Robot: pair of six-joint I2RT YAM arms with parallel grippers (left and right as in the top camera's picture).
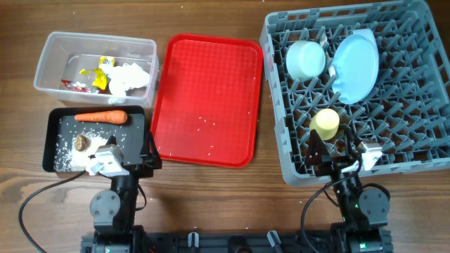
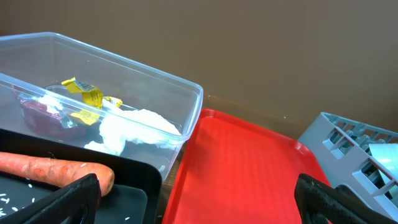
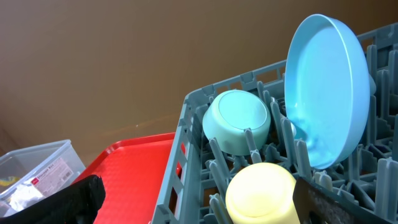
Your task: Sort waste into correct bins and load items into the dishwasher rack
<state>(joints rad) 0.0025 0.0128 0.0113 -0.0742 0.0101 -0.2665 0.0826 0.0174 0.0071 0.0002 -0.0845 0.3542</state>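
Observation:
The grey dishwasher rack [image 1: 415, 91] on the right holds a light blue plate [image 1: 356, 65] standing on edge, a light blue bowl [image 1: 306, 60] and a yellow cup [image 1: 325, 123]. My right gripper [image 1: 335, 156] is open over the rack's near edge, just in front of the cup [image 3: 261, 193], with nothing between its fingers. The clear tub [image 1: 49, 53] contains yellow and red wrappers [image 1: 95, 76] and white tissue [image 1: 130, 77]. In the black tray [image 1: 137, 126] lie the carrot [image 1: 100, 117], a brown lump [image 1: 82, 142] and rice [image 1: 67, 160]. My left gripper [image 2: 199, 199] is open and empty at that tray's right edge.
A flat red serving tray [image 1: 207, 98] with a few scattered rice grains lies between the bins and the rack. The tub stands behind the black tray. Both arm bases sit at the table's near edge.

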